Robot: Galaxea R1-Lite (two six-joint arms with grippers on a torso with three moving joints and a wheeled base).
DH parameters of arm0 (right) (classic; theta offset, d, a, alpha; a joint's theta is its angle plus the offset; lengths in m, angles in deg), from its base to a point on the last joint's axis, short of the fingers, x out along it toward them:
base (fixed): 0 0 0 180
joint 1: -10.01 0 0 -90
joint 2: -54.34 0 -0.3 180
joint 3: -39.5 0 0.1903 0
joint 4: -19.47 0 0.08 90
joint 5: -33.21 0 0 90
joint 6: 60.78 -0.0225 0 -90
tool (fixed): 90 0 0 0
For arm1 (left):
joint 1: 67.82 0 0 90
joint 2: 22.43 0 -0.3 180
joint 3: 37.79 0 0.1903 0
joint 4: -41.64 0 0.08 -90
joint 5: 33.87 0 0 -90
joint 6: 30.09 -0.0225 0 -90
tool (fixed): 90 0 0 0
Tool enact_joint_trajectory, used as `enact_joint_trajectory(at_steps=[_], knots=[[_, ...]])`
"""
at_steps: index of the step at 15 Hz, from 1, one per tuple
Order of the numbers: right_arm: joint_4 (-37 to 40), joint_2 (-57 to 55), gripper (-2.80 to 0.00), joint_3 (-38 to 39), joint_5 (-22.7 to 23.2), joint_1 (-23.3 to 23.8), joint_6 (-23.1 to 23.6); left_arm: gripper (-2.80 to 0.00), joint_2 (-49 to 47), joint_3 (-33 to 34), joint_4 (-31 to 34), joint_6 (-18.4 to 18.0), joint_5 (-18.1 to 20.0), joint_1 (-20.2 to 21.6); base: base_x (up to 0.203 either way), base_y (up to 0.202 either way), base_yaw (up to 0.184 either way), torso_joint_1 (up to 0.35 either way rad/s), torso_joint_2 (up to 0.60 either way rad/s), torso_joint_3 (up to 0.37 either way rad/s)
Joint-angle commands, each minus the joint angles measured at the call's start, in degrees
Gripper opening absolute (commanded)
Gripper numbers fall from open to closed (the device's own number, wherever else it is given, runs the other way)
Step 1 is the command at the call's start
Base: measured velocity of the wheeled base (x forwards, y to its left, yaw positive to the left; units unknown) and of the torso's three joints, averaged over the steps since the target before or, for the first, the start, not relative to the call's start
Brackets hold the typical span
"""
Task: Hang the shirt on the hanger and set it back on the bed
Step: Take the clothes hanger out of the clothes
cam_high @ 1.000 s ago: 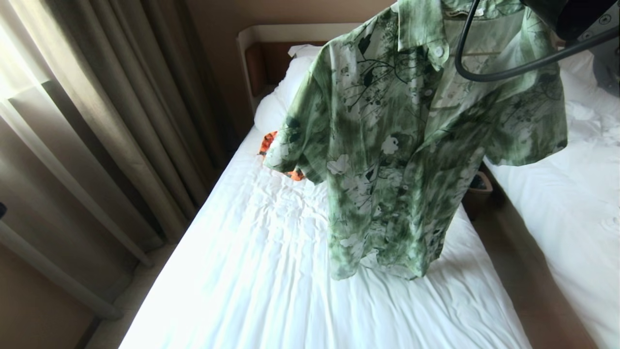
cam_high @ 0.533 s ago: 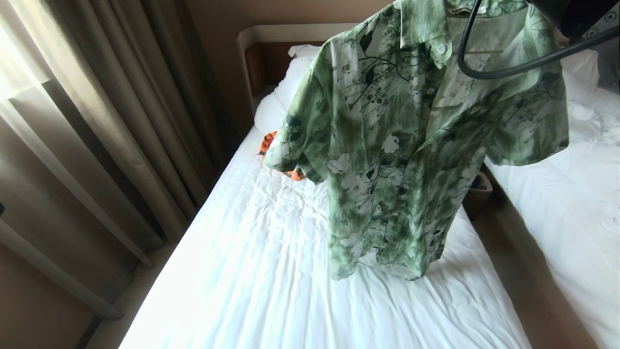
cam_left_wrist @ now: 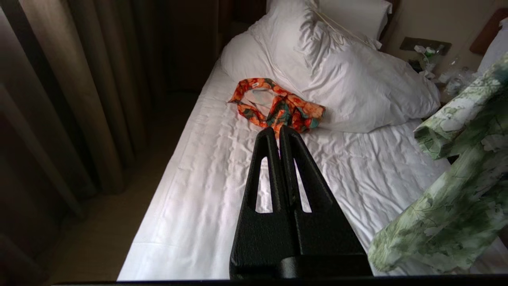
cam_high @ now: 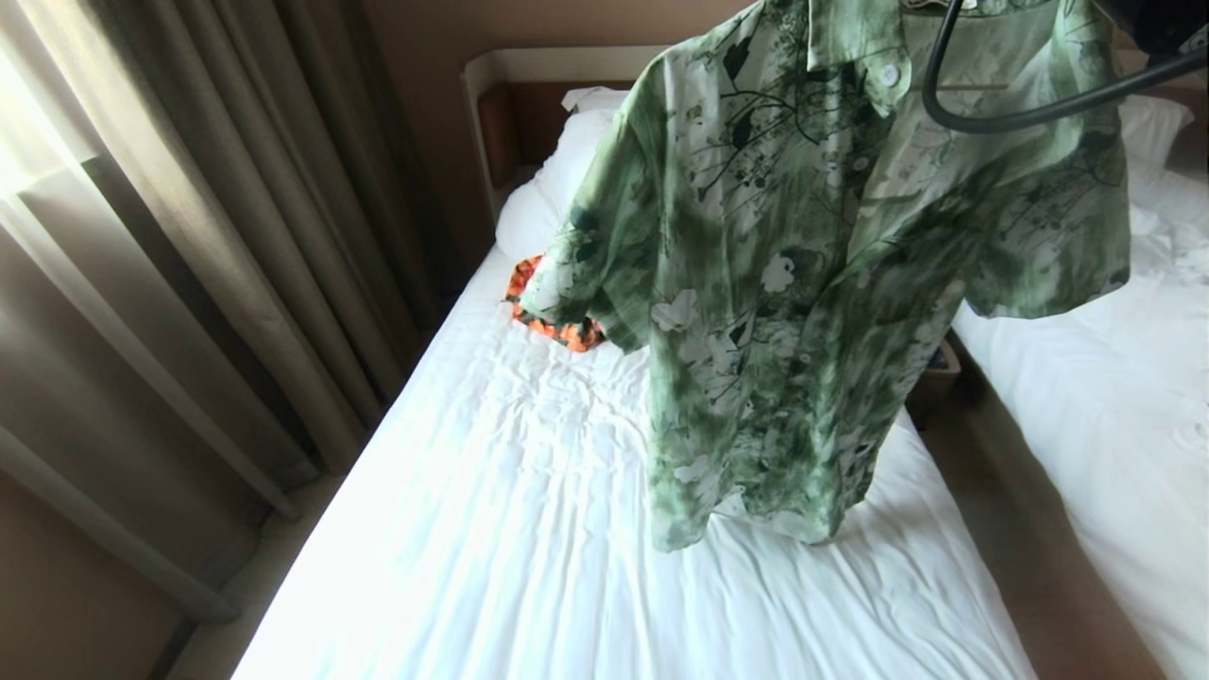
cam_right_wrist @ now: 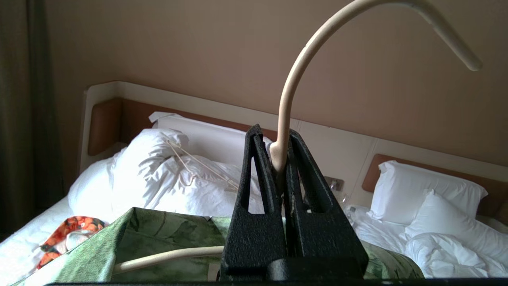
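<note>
1. The shirt (cam_high: 812,283) hangs open-necked in the air above the bed (cam_high: 529,529); its lower hem reaches down to, or nearly to, the white sheet, and contact cannot be told.
2. The hanger (cam_right_wrist: 301,79) sits inside the shirt's shoulders: in the right wrist view a cream arm runs under the green cloth, and the hook rises free above it. The hanging step therefore reads as done.
3. The right tool (cam_right_wrist: 279,159) is clamped on the neck of the hanger just below the hook and carries the whole load.
4. The left tool (cam_left_wrist: 279,135) is closed on nothing and points over the bed toward the orange garment (cam_left_wrist: 278,105), with a sleeve of the shirt beside it.
5. What is left, by judgement: lower the shirt and hanger flat onto the sheet, clear of the orange garment and the pillows (cam_left_wrist: 349,79), then release the hanger.
</note>
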Motion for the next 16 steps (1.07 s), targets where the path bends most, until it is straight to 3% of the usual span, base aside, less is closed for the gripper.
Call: enact_joint_trajectory(at_steps=[1, 3, 4, 6, 7, 12, 14, 16], knots=[[3.8, 1.4, -2.80, -0.8, 0.0, 0.9, 0.2, -2.80, -0.3, -6.3, 4.8, -0.6, 0.7, -0.2, 0.000, 0.000, 0.000, 0.000, 0.00, 0.000], [11.6, 1.9, -2.80, -1.6, 0.8, 0.4, -0.5, -2.80, 0.1, -9.1, 9.8, -0.6, 3.3, -1.4, 0.000, 0.000, 0.000, 0.000, 0.00, 0.000], [11.1, 1.5, -2.80, -1.1, 0.8, -0.4, -1.2, -2.80, 0.5, -10.3, 10.0, -0.6, 4.7, -1.9, 0.000, 0.000, 0.000, 0.000, 0.00, 0.000], [2.4, -0.3, -2.80, -0.4, 0.1, -0.4, -2.5, -2.80, 0.0, -10.7, 10.6, -0.4, 6.3, -3.3, 0.000, 0.000, 0.000, 0.000, 0.00, 0.000], [2.9, -0.7, -2.80, -0.4, -0.1, -0.6, -2.7, -2.80, -1.4, -11.0, 10.6, -0.2, 6.9, -4.6, 0.000, 0.000, 0.000, 0.000, 0.00, 0.000], [4.2, -2.5, -2.80, -0.4, 0.3, -1.6, -3.0, -2.80, -13.2, -14.8, 10.3, 0.6, 6.9, -15.5, 0.000, 0.000, 0.000, 0.000, 0.00, 0.000], [4.2, -3.3, -2.80, -0.4, 0.3, -2.6, -5.1, -2.80, -18.4, -17.8, 10.3, 1.2, 6.6, -20.4, 0.000, 0.000, 0.000, 0.000, 0.00, 0.000], [4.4, -3.9, -2.80, -0.4, 0.3, -3.2, -6.5, -2.80, -24.1, -21.7, 10.2, 1.4, 4.4, -25.8, 0.000, 0.000, 0.000, 0.000, 0.00, 0.000]])
